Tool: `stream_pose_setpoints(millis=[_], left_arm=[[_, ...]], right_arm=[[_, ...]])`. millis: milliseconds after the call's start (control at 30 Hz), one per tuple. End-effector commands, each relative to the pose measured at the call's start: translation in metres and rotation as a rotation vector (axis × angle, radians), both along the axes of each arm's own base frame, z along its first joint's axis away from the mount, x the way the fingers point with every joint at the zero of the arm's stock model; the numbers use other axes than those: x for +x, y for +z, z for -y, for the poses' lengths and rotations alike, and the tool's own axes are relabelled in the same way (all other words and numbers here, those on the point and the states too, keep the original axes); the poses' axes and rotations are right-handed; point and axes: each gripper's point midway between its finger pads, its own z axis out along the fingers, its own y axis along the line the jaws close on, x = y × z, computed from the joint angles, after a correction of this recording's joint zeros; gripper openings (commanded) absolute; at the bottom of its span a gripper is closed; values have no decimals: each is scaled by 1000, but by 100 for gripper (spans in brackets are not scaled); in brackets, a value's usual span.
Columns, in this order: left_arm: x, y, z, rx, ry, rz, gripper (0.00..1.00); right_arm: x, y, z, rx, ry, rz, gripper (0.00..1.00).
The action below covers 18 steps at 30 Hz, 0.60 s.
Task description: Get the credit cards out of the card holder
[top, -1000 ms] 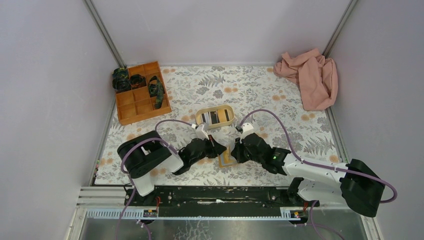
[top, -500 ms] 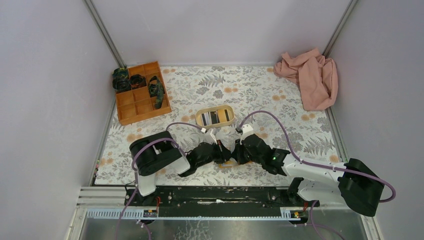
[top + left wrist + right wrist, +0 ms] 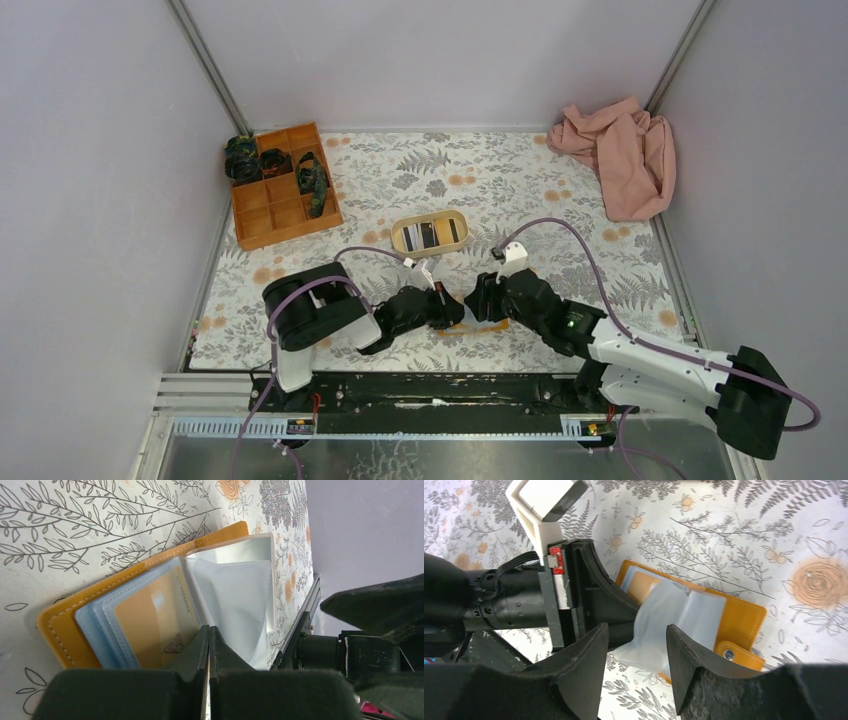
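Holder: the card holder lies open on the mat at its near edge, between the two grippers, with its snap tab splayed to one side.
Card: an orange card sits inside a clear sleeve against the leather cover.
Sleeves: other sleeves stand up loosely from the fold.
Handling: likely light and thin, with floppy, slick plastic around a stiff card; the holder would probably slide unless pinned.
Hold: best at the card's exposed edge at the sleeve mouth, with the cover pressed down.
Left gripper: fingers closed together, tips on the sleeves at the fold; whether they pinch a leaf cannot be told.
Right gripper: fingers spread, empty, above the raised sleeves.
Beyond: a tray lies just far of them.
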Motion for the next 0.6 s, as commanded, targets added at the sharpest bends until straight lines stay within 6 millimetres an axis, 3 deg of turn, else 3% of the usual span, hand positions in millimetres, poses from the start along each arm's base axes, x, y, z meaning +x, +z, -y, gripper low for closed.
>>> stream_pose_setpoints(millis=[0, 133, 233, 300, 367, 567], left_arm=[[-2, 17, 8, -45, -13, 26, 0], [-7, 27, 9, -44, -24, 37, 0], [-7, 33, 8, -27, -15, 52, 0], [-8, 35, 6, -16, -11, 57, 0], [-7, 36, 5, -9, -7, 64, 0], [-8, 26, 11, 14, -21, 53, 0]], right_arm=[[11, 4, 22, -56, -95, 49, 54], [10, -6, 28, -96, -109, 33, 51], [6, -16, 27, -112, -98, -3, 40], [4, -23, 28, -118, -98, -21, 25], [1, -27, 28, -110, -93, -32, 20], [1, -18, 37, -92, -120, -3, 9]])
